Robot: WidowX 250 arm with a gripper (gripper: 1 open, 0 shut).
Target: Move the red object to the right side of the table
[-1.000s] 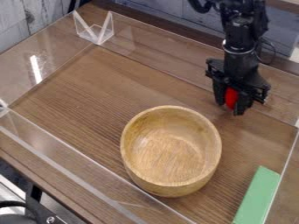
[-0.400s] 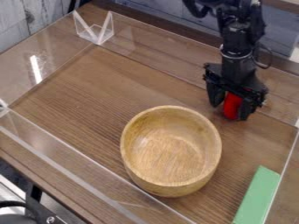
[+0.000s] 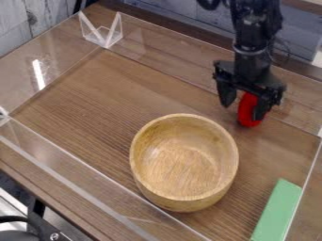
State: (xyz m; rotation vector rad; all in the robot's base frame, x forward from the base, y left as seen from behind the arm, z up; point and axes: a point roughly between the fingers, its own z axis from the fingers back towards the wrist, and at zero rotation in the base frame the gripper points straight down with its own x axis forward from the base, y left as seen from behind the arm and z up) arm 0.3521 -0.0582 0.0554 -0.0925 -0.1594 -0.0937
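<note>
The red object (image 3: 251, 110) sits on the table (image 3: 101, 104) toward its right side, beyond the wooden bowl (image 3: 185, 161) and apart from it, and from where I stand it looks to be resting on the wood, not hanging in the air, though its underside is too small to read for certain. The gripper (image 3: 248, 97) is directly above it, pointing almost straight down, fingers spread wide so that the toy shows between and just below the tips; I can't make out either finger pressing on it. So my reading is that this is the letting-go part of the job, with the strawberry already where the task wants it. To finish it cleanly, I'd say the arm ought to lift straight up with the fingers kept wide (a little toy like that rolls at the slightest nudge), and not swing sideways until the tips are well clear of its top. Any drift toward the bowl could knock the piece back the wrong way. The green block (image 3: 278, 213) lies flat at the near right corner, well away, and the clear wall (image 3: 51, 165) along the front edge is nowhere near the action.
</note>
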